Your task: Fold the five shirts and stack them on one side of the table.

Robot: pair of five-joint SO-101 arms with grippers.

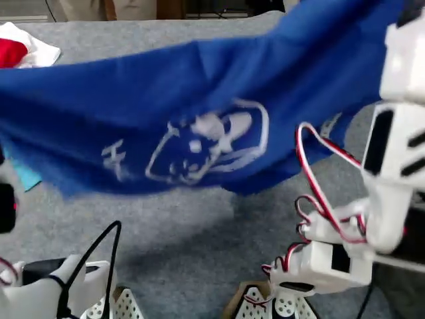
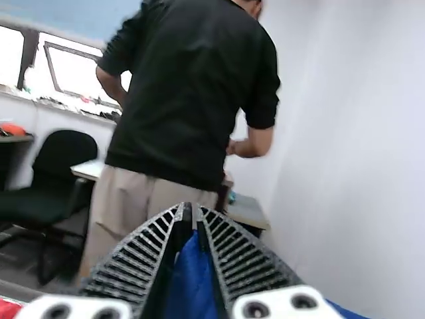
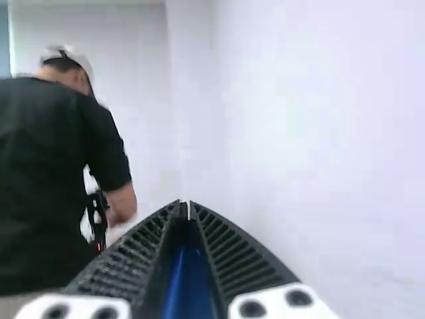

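A blue shirt (image 1: 199, 113) with a white printed emblem hangs stretched in the air across the high view, held up at both ends above the grey table (image 1: 199, 239). My left gripper (image 2: 189, 216) is shut on a fold of the blue shirt (image 2: 192, 279), its jaws pointing up toward the room. My right gripper (image 3: 184, 209) is likewise shut on blue cloth (image 3: 186, 279) squeezed between its fingers. The white right arm (image 1: 392, 166) stands at the right of the high view.
A red and white pile of clothes (image 1: 23, 50) lies at the table's far left corner. A light blue cloth (image 1: 26, 174) peeks out under the raised shirt at the left. Arm bases and cables (image 1: 312, 199) occupy the near edge.
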